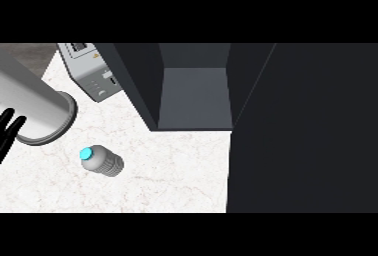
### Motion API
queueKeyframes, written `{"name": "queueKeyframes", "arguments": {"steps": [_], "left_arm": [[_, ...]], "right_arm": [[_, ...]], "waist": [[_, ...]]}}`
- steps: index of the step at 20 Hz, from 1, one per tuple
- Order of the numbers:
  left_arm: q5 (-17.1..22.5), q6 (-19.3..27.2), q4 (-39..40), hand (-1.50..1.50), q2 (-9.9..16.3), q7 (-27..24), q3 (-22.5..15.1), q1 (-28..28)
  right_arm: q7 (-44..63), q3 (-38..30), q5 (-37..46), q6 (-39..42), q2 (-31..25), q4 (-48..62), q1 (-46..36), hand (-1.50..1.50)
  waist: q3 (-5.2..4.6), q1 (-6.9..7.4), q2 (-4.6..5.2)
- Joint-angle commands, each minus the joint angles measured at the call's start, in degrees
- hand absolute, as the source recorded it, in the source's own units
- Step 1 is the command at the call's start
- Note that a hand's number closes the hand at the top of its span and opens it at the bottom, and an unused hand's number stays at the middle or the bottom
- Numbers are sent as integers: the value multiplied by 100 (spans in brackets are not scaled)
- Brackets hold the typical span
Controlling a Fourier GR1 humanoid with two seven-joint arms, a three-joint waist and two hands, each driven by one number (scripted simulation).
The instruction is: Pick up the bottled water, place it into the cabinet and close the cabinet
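Note:
The bottled water [102,160] is a small grey bottle with a cyan cap, standing on the white marble counter [170,170] at lower left. Behind it, the dark cabinet [196,97] is open, its grey shelf bare. The cabinet door [303,130] is swung out and fills the right side of the view. My left hand [9,131] shows at the left edge as straight black fingers, open and holding nothing, up and to the left of the bottle and apart from it. A grey cylinder stands in the upper left corner. My right hand does not show.
A grey toaster-like appliance [92,72] stands at the back left, just left of the cabinet's side wall. The open door blocks the right part of the counter.

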Motion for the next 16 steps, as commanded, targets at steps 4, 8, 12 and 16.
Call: {"name": "queueKeyframes", "arguments": {"steps": [4, 8, 12, 16], "left_arm": [[-277, -220, 718, -150, -63, -195, 57, 136], [-663, -132, 1494, -150, -100, -442, 18, -229], [-843, -464, 2034, -150, -243, -735, -255, -109], [-852, -759, 3354, -150, -201, -1122, -213, -590]], "right_arm": [[301, 346, 141, -49, -118, -1215, 812, -150], [-328, 790, 438, 157, -214, -1202, 1484, -150], [-686, 694, 432, 180, -327, -1079, 1722, -150], [-1044, 615, 424, 248, -424, -821, 1735, -150]], "waist": [[-4, -34, 1], [-5, -108, -4], [-4, -100, -1], [-8, -126, 16]]}}
